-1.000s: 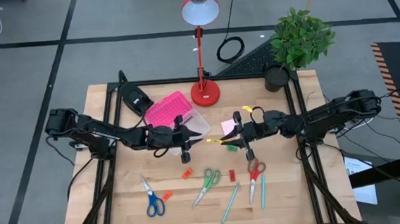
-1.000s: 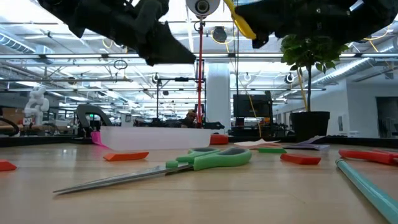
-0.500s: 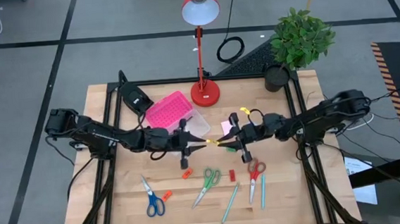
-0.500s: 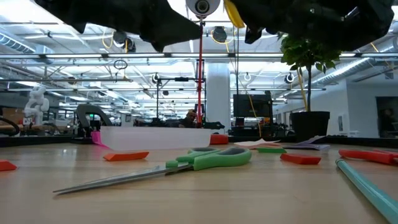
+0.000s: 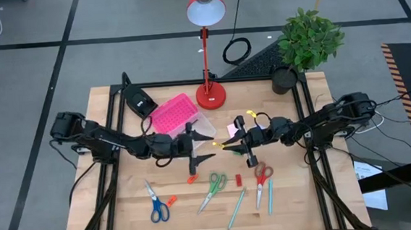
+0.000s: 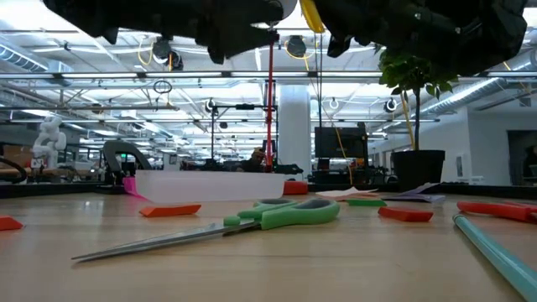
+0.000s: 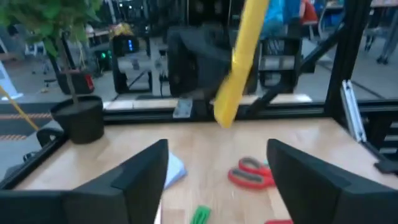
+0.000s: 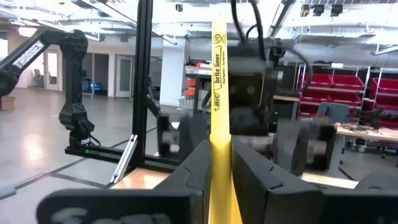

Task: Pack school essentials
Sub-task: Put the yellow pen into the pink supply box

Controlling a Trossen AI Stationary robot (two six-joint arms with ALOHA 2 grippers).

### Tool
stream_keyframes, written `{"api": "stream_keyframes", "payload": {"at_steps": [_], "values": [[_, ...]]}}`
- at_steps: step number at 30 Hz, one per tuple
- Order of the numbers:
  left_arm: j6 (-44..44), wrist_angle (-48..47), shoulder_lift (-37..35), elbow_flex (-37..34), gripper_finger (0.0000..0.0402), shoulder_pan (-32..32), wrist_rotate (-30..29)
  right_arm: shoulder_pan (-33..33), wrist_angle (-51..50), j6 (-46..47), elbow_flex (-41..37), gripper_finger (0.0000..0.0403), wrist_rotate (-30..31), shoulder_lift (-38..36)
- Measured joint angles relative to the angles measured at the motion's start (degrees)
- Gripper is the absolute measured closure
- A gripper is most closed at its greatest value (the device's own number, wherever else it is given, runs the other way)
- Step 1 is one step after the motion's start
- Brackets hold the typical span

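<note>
Right claw (image 5: 231,144) pinches a yellow highlighter (image 8: 219,93) between its fingers (image 8: 196,168), and we see it raised above the worktop (image 5: 125,207), just in front of the red lamp (image 5: 210,93) and slightly toward the plant side. Facing it, we find the left claw (image 5: 206,150) with its fingers (image 7: 140,174) spread wide and nothing between them, its tips close to the highlighter's far end but, as far as we can tell, not touching it. From the left wrist the highlighter shows tilted, hanging ahead of the spread fingers. Beside the lamp's base, on the side away from the plant (image 5: 307,39), we see the pink-lidded box (image 5: 179,115), with a black wedge-shaped device (image 5: 138,99) just beyond it. Nearer the front edge than the lamp, the rest of the stationery lies flat on the worktop: green scissors (image 5: 212,190) roughly in line with the lamp, red scissors (image 5: 262,176) and two teal pens (image 5: 270,196) toward the plant side, blue scissors (image 5: 156,204) on the opposite side, and small red and orange erasers (image 5: 239,179) scattered among them. A pink sticky-note pad (image 5: 233,130) lies just under the right claw.
</note>
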Motion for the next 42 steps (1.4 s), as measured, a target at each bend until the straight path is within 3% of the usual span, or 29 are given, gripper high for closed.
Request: {"api": "stream_keyframes", "payload": {"at_steps": [7, 15, 21, 34, 38, 42], "values": [[1.3, 14.2, 10.3, 2.4, 0.0099, -0.2, -1.8, 0.0, -0.2, 0.2, 0.0, 0.0361, 0.0, 0.0], [1.5, 15.0, 15.3, 8.1, 0.0135, 0.2, -0.3, 0.0, -1.2, 0.3, 0.0, 0.0361, 0.0, 0.0], [1.5, 14.3, 15.3, 9.0, 0.0180, 0.1, -0.4, 0.0, -1.2, 0.3, 0.0, 0.0361, 0.0, 0.0], [2.7, 12.3, 15.3, 8.9, 0.0323, 0.1, -0.3, 0.0, -1.3, 0.3, 0.0, 0.0361, 0.0, 0.0], [2.7, 11.2, 15.2, 8.9, 0.0342, 0.2, -0.2, 0.0, -1.5, 0.4, 0.0, 0.0361, -0.2, 0.0], [2.8, 11.1, 15.2, 8.9, 0.0337, 0.3, -0.2, 0.0, -1.6, 0.2, 0.0, 0.0361, -0.1, 0.0]]}}
